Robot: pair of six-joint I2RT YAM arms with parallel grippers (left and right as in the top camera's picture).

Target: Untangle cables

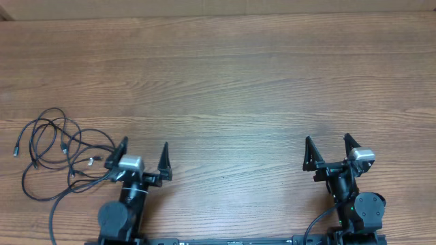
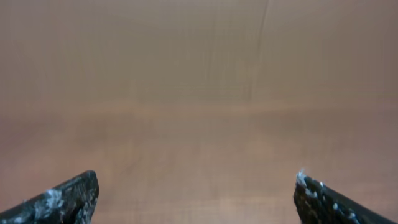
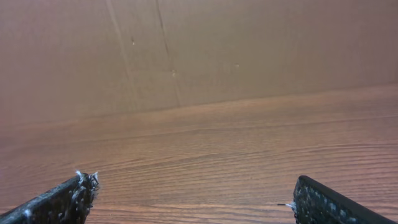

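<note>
The cables (image 1: 68, 144) lie in a loose tangle of thin black loops on the wooden table (image 1: 231, 88) at the near left, with small silver plug ends (image 1: 90, 161) among them. My left gripper (image 1: 144, 144) stands open just right of the tangle, its left finger close to the nearest loops. In the left wrist view the left gripper (image 2: 198, 177) has only bare wood between its fingers, and no cable shows. My right gripper (image 1: 328, 139) is open at the near right, far from the cables. The right gripper (image 3: 194, 180) is empty too.
One black strand (image 1: 52, 216) trails from the tangle toward the front edge beside the left arm's base. Thicker arm wiring (image 1: 319, 222) runs by the right arm's base. A brown cardboard wall (image 3: 186, 50) rises behind the table's far edge.
</note>
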